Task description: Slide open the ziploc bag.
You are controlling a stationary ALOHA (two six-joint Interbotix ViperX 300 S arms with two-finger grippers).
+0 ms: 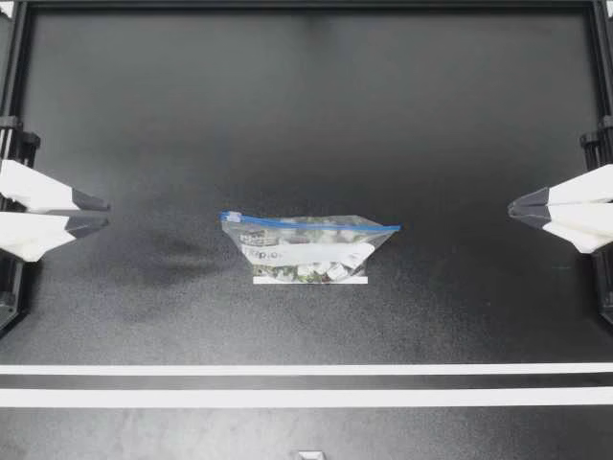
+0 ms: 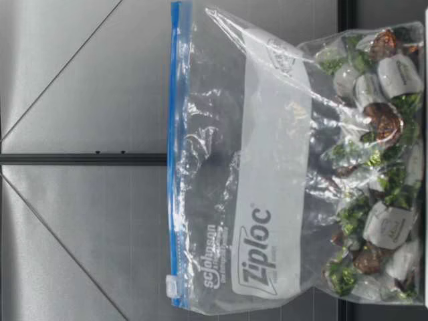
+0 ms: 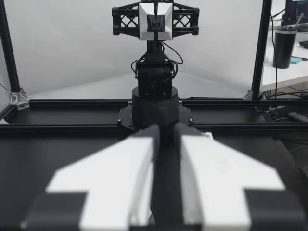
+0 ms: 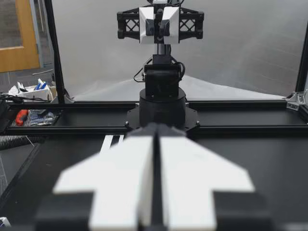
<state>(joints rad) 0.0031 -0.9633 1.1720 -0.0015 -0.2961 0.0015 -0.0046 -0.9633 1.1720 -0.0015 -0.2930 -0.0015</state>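
Observation:
A clear ziploc bag (image 1: 306, 247) of wrapped candies stands mid-table, its blue zip strip (image 1: 311, 223) along the far side and the white slider (image 1: 230, 217) at its left end. Seen from table height, the bag (image 2: 267, 174) stands upright, the strip (image 2: 175, 154) is on top, the slider (image 2: 172, 285) sits at one end, and the candies (image 2: 374, 167) lie at the bottom. My left gripper (image 1: 103, 213) hangs at the left edge, slightly open and empty (image 3: 167, 132). My right gripper (image 1: 512, 209) hangs at the right edge, shut on nothing (image 4: 155, 127). Both are far from the bag.
A short white tape strip (image 1: 309, 280) lies just in front of the bag. Two long white lines (image 1: 306, 369) (image 1: 306, 397) cross the table near its front. Black frame rails (image 1: 306, 5) border the table. A tumbler (image 3: 285, 45) stands outside the frame.

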